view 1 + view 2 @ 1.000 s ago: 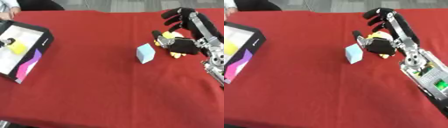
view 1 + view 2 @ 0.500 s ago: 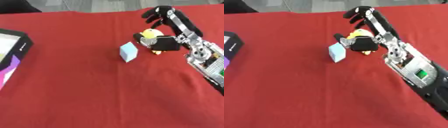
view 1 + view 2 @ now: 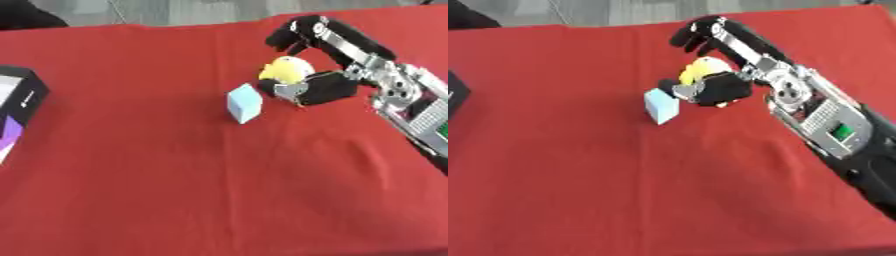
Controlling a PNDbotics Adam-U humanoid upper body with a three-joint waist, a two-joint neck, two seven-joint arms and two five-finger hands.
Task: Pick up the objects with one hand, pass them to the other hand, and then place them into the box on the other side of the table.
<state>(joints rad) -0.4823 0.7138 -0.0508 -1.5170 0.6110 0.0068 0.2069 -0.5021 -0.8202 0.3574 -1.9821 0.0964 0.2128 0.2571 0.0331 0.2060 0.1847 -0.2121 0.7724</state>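
Right hand [image 3: 337, 65] reaches in from the right side of the red table [image 3: 175, 190] and arches over a small yellow toy [image 3: 287, 70]. Its fingers [image 3: 297, 32] curve above and beyond the toy while the thumb [image 3: 306, 90] comes in from the near side, so the toy sits inside the opening of the grasp. Whether the fingers actually press on it cannot be told from these views; it looks about to close rather than clamped. A pale blue block [image 3: 245, 103] stands just beside the thumb's tip, to the hand's left, nearer the centre of the table. The box [image 3: 24, 95] lies well apart at the far left edge. No left hand shows, so the handover is not yet set up.
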